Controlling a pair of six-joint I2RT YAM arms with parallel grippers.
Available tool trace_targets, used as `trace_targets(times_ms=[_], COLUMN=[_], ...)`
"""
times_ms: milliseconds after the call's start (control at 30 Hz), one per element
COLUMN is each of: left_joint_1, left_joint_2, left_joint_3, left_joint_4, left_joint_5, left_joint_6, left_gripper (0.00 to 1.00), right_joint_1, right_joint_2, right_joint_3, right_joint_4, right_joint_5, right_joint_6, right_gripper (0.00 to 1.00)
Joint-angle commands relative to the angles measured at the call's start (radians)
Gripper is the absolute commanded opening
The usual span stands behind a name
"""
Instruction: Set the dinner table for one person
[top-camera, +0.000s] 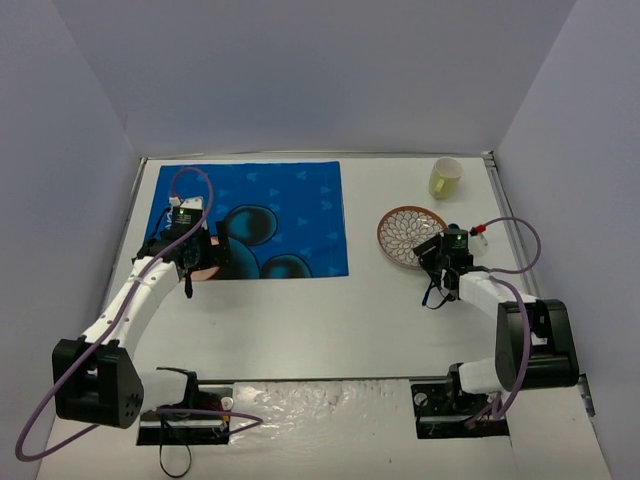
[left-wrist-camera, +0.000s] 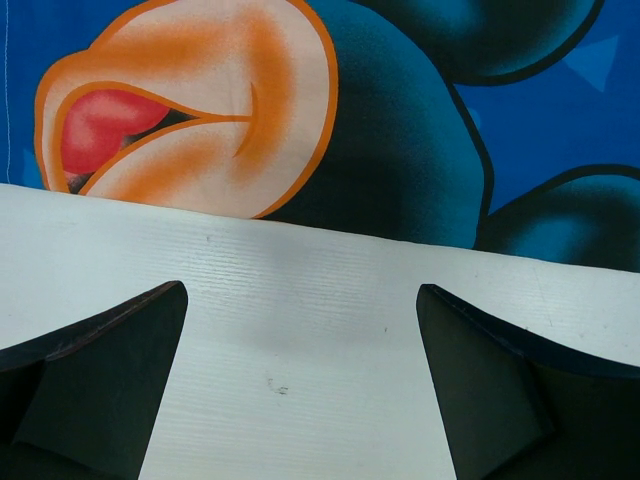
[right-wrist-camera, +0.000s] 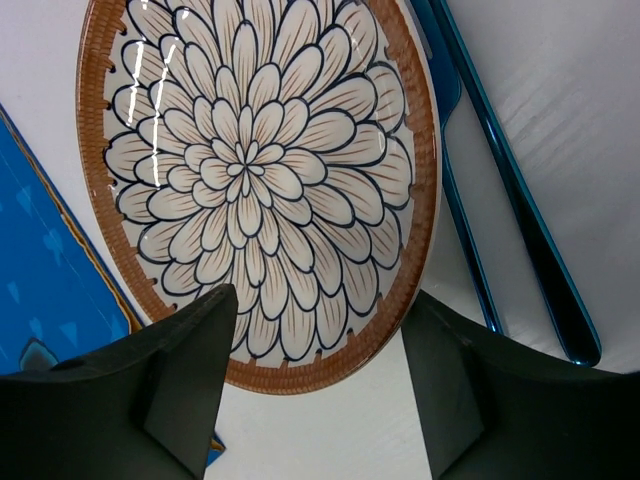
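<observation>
The white dinner table (top-camera: 330, 320) bears a blue cartoon-printed placemat (top-camera: 255, 215) at the back left. A round plate with a flower pattern and brown rim (top-camera: 408, 236) lies right of the mat. A yellow cup (top-camera: 445, 177) stands at the back right. My left gripper (top-camera: 196, 268) is open and empty well above the table at the mat's near edge (left-wrist-camera: 300, 215); its fingers (left-wrist-camera: 100, 380) frame bare tabletop. My right gripper (top-camera: 432, 256) is open and empty at the plate's near rim (right-wrist-camera: 300, 370). Two blue metallic cutlery pieces (right-wrist-camera: 500, 190) lie beside the plate.
Grey walls close in the table at the back and both sides. A thin metal rim (top-camera: 495, 190) runs along the table's edges. The arm bases (top-camera: 95, 385) stand at the near edge. The mat's corner (right-wrist-camera: 50, 290) shows left of the plate in the right wrist view.
</observation>
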Motion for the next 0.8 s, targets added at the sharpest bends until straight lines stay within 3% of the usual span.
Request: trace_targets(times_ms=[0, 267, 500, 600, 767], left_joint_1=[-0.004, -0.002, -0.002, -0.002, -0.005], left_joint_2=[-0.009, -0.003, -0.001, -0.002, 0.006], left_joint_3=[0.027, 0.029, 0.029, 0.029, 0.092], left_joint_4=[0.048, 0.045, 0.043, 0.036, -0.017], left_joint_5=[-0.026, -0.034, -0.031, -0.025, 0.015], left_joint_6=[0.018, 0.017, 0.016, 0.010, -0.011], left_gripper=[0.97, 0.97, 0.97, 0.97, 0.97], right_joint_1=[-0.016, -0.032, -0.045, -0.047, -0.047], right_joint_2=[0.030, 0.083, 0.086, 0.053, -0.014], right_joint_3=[-0.004, -0.020, -0.031, -0.015, 0.028], right_joint_4=[0.112, 0.146, 0.156, 0.150, 0.139], right_joint_5=[0.005, 0.001, 0.001, -0.033, -0.079], right_joint_6=[0.031, 0.055, 0.060, 0.038, -0.012], right_gripper=[0.55, 0.38, 0.05, 0.00, 0.00])
